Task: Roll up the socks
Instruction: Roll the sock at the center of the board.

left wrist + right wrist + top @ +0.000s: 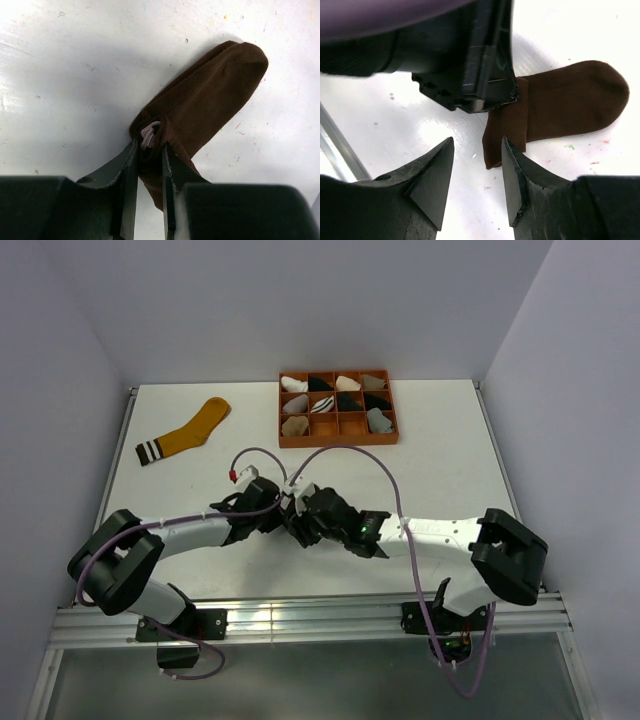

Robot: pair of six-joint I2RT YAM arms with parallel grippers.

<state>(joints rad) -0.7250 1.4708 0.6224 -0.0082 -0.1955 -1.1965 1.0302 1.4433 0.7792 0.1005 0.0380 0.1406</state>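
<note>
Surface: we are working on a white table (450, 450) between pale walls (300, 300)
Left gripper (150, 147): we are pinching the dark brown sock (210, 95) at its folded cuff, probably to anchor the roll's start
Right gripper (477, 162): jaws are standing apart, empty, just beside that fold
Sock: lying flat under both grippers, toe stretching away

Divided tray (338, 443) set at 12 o'clock on tabletop (450, 460), bundles (294, 383) lodged in compartments. Flat sock (185, 433) laid at 10 o'clock, well apart. Folded sock (210, 95) gripped in left hand (150, 145) near centre, toward 6 o'clock; right hand (477, 150) positioned just beside.
</note>
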